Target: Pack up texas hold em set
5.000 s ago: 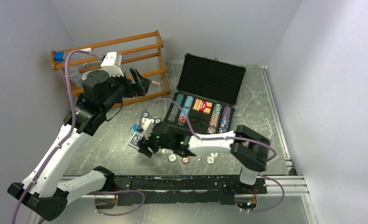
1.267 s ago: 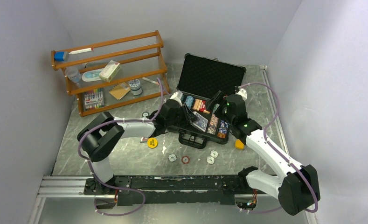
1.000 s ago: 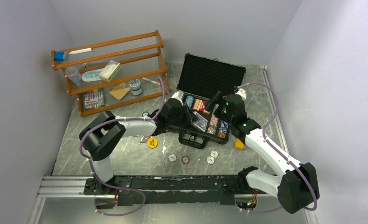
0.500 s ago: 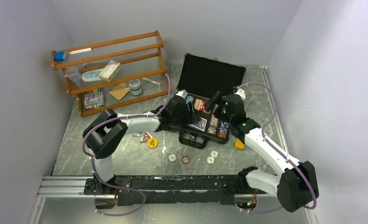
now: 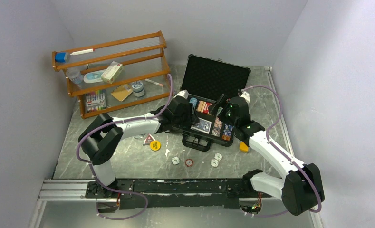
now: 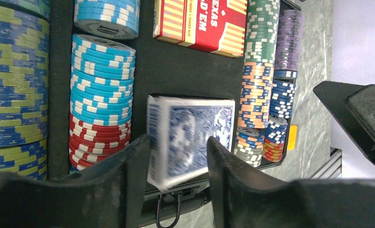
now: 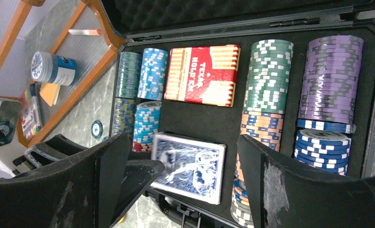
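The blue deck (image 6: 190, 137) is seen lying in the middle compartment of the case (image 5: 215, 78), beneath the left end effector (image 6: 178, 145), jaws parted and empty; the right end effector (image 7: 183, 142) is held wide open above.

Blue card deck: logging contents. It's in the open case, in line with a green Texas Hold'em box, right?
No: the Texas Hold'em box is red, not green, as the right wrist view shows. The blue card deck is in the open case, in line with it.
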Motion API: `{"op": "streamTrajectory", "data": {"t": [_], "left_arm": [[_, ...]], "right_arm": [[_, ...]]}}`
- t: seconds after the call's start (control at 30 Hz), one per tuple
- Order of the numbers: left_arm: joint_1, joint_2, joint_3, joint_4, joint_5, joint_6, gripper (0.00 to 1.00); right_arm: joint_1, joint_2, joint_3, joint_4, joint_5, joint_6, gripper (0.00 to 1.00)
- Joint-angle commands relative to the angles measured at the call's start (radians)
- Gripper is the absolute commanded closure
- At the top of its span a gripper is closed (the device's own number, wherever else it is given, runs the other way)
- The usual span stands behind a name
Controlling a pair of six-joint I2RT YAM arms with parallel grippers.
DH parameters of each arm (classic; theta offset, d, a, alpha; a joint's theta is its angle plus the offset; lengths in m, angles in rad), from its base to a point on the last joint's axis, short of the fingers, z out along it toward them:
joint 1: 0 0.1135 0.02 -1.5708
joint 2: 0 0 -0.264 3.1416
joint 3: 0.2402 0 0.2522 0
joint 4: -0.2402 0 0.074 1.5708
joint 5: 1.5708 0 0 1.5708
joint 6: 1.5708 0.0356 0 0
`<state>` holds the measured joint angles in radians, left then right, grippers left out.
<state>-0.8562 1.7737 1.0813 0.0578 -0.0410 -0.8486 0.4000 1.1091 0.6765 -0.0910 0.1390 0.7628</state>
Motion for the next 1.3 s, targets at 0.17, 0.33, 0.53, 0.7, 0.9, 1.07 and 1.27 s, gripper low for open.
{"op": "streamTrajectory", "data": {"t": [0.17, 0.33, 0.53, 0.7, 0.9, 1.07, 1.27], "left_arm": [[-0.006, 0.044, 0.056, -0.039, 0.021, 0.032, 0.67], [-0.006, 0.073, 0.065, -0.041, 0.038, 0.034, 0.68], [-0.006, 0.088, 0.064, -0.059, 0.017, 0.005, 0.72], [-0.004, 0.033, 0.064, -0.038, 0.016, 0.041, 0.68], [0.005, -0.133, 0.050, -0.068, -0.091, 0.111, 0.56], [0.039, -0.376, -0.031, -0.140, -0.270, 0.137, 0.54], [0.041, -0.655, -0.064, -0.300, -0.513, 0.177, 0.46]], "right_arm": [[-0.012, 0.008, -0.004, 0.028, -0.010, 0.006, 0.12], [-0.013, 0.011, -0.002, 0.028, -0.007, -0.001, 0.12], [-0.013, 0.034, 0.016, 0.032, -0.052, -0.050, 0.12], [-0.013, 0.058, 0.045, 0.021, -0.102, -0.105, 0.12], [-0.014, 0.086, 0.084, -0.002, -0.194, -0.183, 0.12], [-0.010, 0.089, 0.065, 0.050, -0.278, -0.208, 0.12], [0.101, 0.128, 0.095, 0.075, -0.253, -0.237, 0.10]]}}
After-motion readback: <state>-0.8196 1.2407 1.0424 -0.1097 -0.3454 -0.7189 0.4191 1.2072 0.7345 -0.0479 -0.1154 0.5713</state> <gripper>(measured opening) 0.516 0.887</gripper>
